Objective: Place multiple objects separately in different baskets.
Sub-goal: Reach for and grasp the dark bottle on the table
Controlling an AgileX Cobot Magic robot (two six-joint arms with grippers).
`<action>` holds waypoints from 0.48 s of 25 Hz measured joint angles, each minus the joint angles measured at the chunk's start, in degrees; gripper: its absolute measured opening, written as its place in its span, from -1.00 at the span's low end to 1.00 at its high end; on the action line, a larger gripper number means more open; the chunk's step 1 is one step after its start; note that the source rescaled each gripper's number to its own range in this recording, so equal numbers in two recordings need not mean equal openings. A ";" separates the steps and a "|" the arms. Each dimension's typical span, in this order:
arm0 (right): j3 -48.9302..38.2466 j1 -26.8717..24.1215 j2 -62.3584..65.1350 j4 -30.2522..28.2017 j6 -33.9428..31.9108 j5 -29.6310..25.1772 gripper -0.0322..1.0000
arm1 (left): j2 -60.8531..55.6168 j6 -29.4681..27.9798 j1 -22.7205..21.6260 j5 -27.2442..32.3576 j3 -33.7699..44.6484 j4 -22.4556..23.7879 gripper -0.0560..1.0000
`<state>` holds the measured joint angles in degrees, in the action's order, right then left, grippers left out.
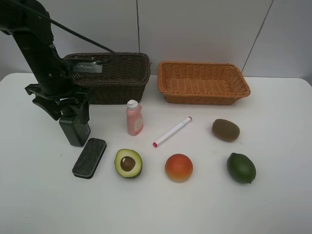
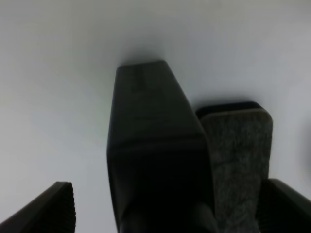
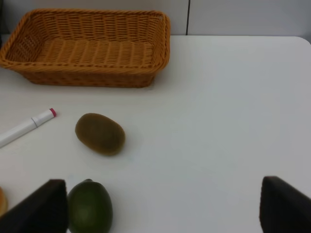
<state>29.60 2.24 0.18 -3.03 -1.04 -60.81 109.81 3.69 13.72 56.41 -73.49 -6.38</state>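
The dark green pump bottle (image 1: 75, 129) (image 2: 155, 145) stands at the left, and my left gripper (image 1: 68, 109) (image 2: 165, 208) is open with a finger on each side of it, apart from it. The black eraser (image 1: 89, 157) (image 2: 238, 155) lies just beside the bottle. A pink bottle (image 1: 134, 118), marker (image 1: 172, 131), halved avocado (image 1: 128, 163), orange-red fruit (image 1: 178, 167), kiwi (image 1: 225, 129) (image 3: 99, 133) and lime (image 1: 241, 167) (image 3: 90, 208) rest on the table. At the back are the dark basket (image 1: 117, 83) and the orange basket (image 1: 204, 95) (image 3: 87, 77). My right gripper (image 3: 160, 208) is open and holds nothing.
The white table (image 1: 273, 204) meets a pale wall behind the baskets. The left arm (image 1: 41, 58) stands in front of the dark basket's left end, with a cable running over that basket. The right arm is out of the high view.
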 joint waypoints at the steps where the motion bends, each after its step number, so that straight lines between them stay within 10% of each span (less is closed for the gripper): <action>1: 0.00 0.00 0.00 0.00 0.00 0.00 1.00 | 0.75 -0.13 0.00 -0.31 0.00 -0.05 0.86; 12: 0.00 0.00 0.00 0.00 0.00 0.00 1.00 | 3.67 -0.24 0.00 -1.82 -0.15 -0.17 0.86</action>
<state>29.60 2.24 0.18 -3.03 -1.04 -60.81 113.47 3.45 13.72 54.59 -73.64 -6.55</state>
